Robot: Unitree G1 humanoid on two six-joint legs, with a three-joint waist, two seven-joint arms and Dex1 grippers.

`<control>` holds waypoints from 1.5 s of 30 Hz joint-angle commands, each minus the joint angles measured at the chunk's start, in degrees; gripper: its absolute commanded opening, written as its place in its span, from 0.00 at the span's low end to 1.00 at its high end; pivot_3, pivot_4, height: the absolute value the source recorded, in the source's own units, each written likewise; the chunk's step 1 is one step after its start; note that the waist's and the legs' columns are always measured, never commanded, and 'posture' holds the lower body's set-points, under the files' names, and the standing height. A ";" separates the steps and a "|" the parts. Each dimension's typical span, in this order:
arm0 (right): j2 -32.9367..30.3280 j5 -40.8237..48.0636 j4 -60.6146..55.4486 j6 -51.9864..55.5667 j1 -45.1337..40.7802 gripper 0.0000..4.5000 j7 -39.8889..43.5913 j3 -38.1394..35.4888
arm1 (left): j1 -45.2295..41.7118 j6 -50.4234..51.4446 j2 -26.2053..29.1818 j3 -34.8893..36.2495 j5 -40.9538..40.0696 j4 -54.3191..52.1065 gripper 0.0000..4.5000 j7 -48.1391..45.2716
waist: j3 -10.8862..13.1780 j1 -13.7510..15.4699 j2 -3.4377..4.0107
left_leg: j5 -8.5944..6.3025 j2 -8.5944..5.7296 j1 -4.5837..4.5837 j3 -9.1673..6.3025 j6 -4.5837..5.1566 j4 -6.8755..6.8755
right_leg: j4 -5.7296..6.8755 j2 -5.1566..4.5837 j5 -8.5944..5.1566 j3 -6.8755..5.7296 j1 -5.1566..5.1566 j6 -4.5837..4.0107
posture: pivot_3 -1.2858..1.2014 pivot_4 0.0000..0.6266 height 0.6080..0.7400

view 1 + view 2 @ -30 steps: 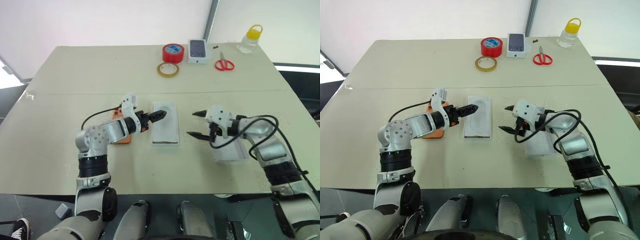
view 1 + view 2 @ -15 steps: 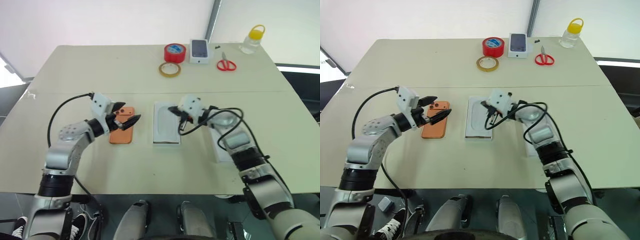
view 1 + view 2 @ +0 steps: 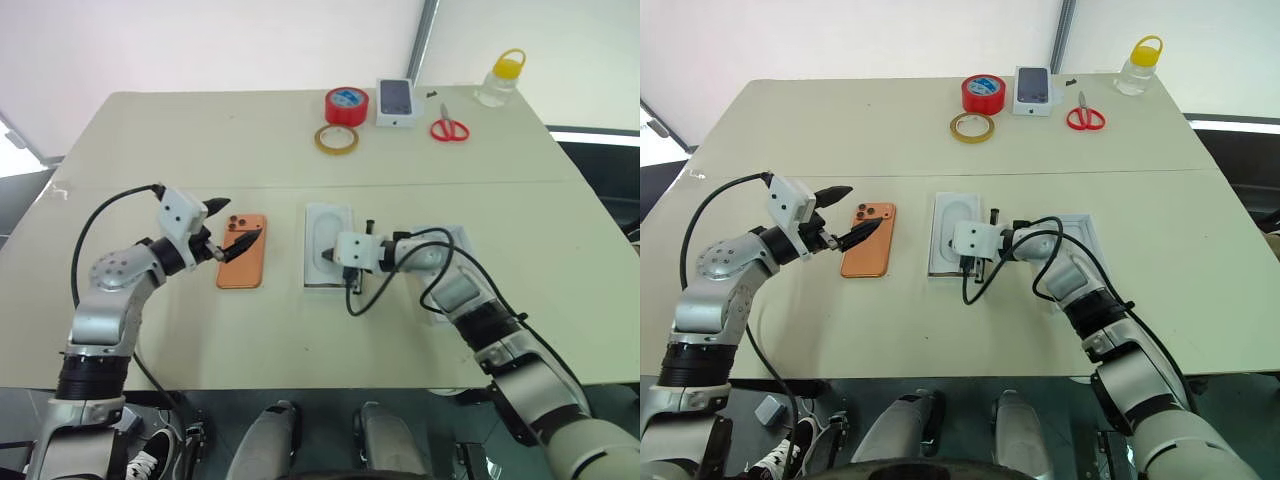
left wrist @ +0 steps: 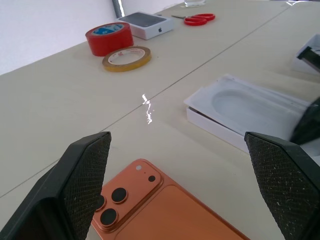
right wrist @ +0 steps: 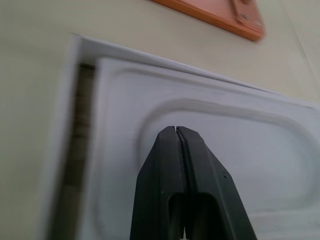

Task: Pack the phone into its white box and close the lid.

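The orange phone (image 3: 243, 264) lies flat on the table, back up, its camera cluster at the far end. My left gripper (image 3: 234, 224) hovers open just above that far end, with the phone (image 4: 165, 212) below and between its fingers. To the phone's right sits the white box (image 3: 331, 286), with a white insert sheet (image 3: 330, 240) with a rounded recess lying in it. My right gripper (image 5: 176, 130) is shut, holding nothing, its tips down at the recess. The lid (image 3: 1083, 232) lies further right, partly behind my right arm.
Along the far edge stand a red tape roll (image 3: 346, 105), a tan tape ring (image 3: 338, 140), a small white box with a phone picture (image 3: 397, 102), red scissors (image 3: 449, 129) and a clear bottle with a yellow cap (image 3: 500, 78). My right arm's cable loops beside the white box.
My right gripper has shut, swung left from above the lid and sunk onto the insert. My left gripper has pulled back left from the box to the phone, rolling as it went.
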 commanded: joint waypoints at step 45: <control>23.72 -8.43 22.33 13.00 -17.86 0.01 -11.13 7.03 | -8.93 54.41 5.32 2.59 -13.47 16.22 1.00 0.52 | -0.09 -1.43 0.08 | 0.07 -0.06 0.03 -0.08 -0.11 0.01 | 0.51 0.01 0.00 0.03 -0.49 0.00 | 0.52 0.24 1.00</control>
